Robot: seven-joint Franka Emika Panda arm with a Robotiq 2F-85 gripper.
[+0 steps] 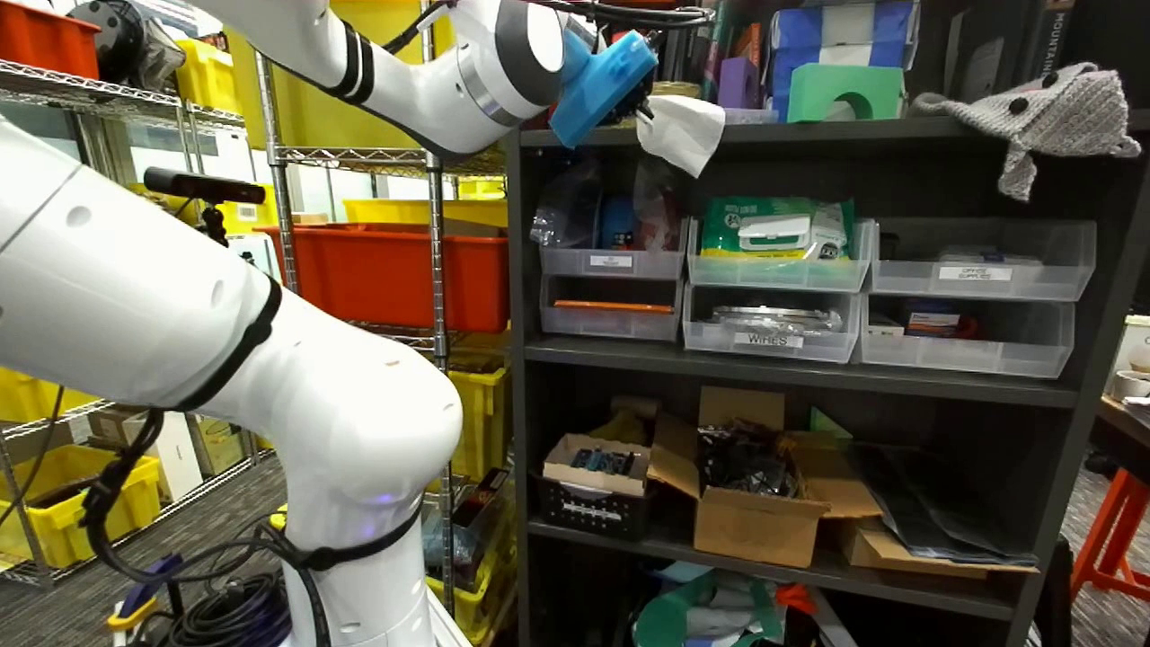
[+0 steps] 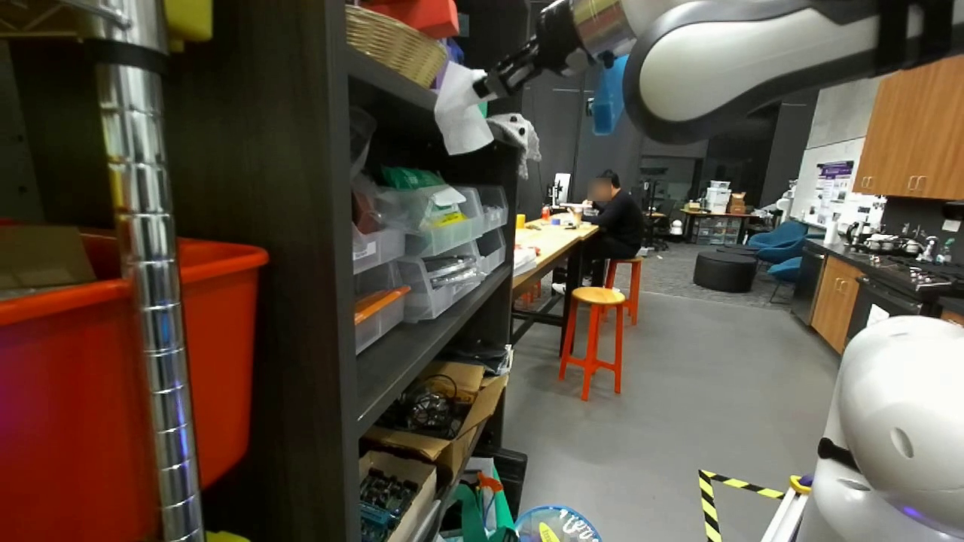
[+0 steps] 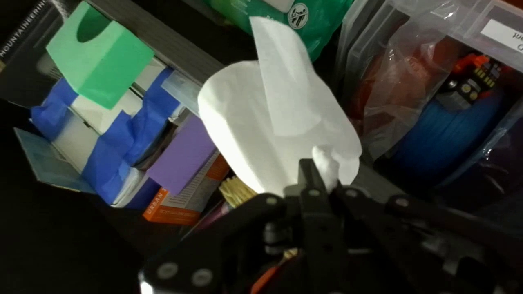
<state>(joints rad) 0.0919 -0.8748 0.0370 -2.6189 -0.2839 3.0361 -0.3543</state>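
My gripper (image 1: pixel 645 108) is at the top shelf of a dark bookcase. Its fingers are shut on a thin white sheet (image 1: pixel 686 131), which hangs down past the shelf edge. In an exterior view the gripper (image 2: pixel 486 84) pinches the sheet (image 2: pixel 459 120) near its top. In the wrist view the gripper (image 3: pixel 322 175) has a bunched bit of the sheet (image 3: pixel 241 110) between its fingertips, and the rest spreads beyond them. A green wipes pack (image 1: pixel 728 225) lies in a clear bin below and right of the sheet. The pack (image 3: pixel 322 28) also shows in the wrist view.
The top shelf edge (image 1: pixel 835 131) bears a green block (image 1: pixel 844 83), a blue-and-white box (image 1: pixel 885 40), a purple block (image 1: pixel 738 83) and a grey knitted toy (image 1: pixel 1069 112). A wicker basket (image 2: pixel 395 44) is close by. Clear bins (image 1: pixel 773 340) fill the shelf below. A metal rack post (image 1: pixel 437 261) stands left.
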